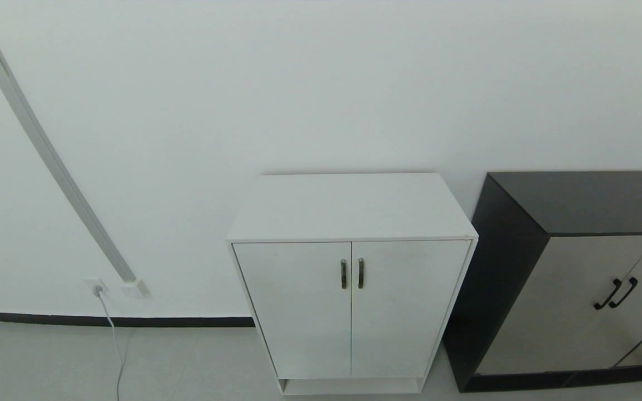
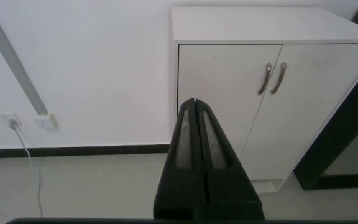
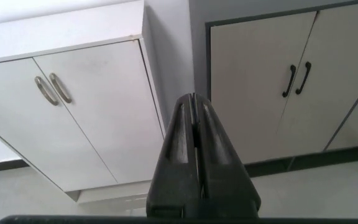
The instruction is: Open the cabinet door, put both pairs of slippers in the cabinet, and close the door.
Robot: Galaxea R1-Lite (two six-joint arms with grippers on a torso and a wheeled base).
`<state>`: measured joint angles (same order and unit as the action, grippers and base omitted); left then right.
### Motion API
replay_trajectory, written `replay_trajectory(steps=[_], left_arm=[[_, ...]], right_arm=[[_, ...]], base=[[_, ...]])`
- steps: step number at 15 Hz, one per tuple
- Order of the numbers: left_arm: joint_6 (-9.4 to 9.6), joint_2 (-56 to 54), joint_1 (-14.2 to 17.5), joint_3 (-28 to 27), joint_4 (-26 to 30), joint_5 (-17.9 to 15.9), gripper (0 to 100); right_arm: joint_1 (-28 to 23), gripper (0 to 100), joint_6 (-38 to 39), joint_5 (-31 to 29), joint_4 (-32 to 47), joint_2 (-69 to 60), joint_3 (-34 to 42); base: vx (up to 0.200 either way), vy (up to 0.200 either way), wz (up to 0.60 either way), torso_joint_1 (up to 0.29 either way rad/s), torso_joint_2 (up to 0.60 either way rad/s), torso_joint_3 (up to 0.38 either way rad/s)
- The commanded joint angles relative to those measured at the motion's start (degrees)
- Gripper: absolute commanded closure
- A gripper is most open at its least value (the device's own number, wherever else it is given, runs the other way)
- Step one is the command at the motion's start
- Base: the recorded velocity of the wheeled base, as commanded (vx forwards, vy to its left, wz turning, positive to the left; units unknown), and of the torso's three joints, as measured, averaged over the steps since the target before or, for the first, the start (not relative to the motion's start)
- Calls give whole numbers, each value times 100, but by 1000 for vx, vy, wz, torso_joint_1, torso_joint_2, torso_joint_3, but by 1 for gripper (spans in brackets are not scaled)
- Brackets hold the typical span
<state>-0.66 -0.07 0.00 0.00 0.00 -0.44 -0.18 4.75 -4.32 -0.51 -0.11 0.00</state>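
Two doors, both shut flat, and that's what we have on the white two-door laminate cabinet (image 1: 349,211), which stands on the pale grey floor (image 1: 187,362) with its back against the white wall (image 1: 298,83). The left door (image 1: 298,306) and the right door (image 1: 404,306) meet at a thin centre seam. A slim silver metal bar handle (image 1: 344,273) sits upright on one side of that seam and its twin (image 1: 360,273) just beside it on the other. There's an open gap under the doors at the cabinet's foot.

Over to the left gripper (image 2: 194,102): we see its two black fingers pressed together with nothing between them. It hangs in the air in front of the white cabinet, well apart from the doors. The right gripper (image 3: 193,98) gives us the same picture, clenched and empty, out in front of the spot where the white cabinet meets its neighbour.

That neighbour is a black-framed cabinet with grey doors (image 1: 499,278), just to the right, wearing a pair of curved black handles (image 1: 616,293). On the left wall we've got a slanting grey cable duct (image 1: 48,150) running down to a white socket (image 1: 95,287), a grey cord (image 1: 115,340) trailing onto the floor, and a black skirting strip (image 1: 131,321) along the base.
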Motion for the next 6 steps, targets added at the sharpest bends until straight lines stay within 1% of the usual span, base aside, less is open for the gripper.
replay_trajectory(steps=[1, 6], left_arm=[[-4, 7, 0, 0, 0, 0, 100], [-4, 7, 0, 0, 0, 0, 100]], right_arm=[[1, 100, -10, 1, -2, 11, 0], [1, 100, -18, 10, 7, 11, 0]], base=[[0, 0, 0, 0, 0, 0], [0, 0, 0, 0, 0, 0]])
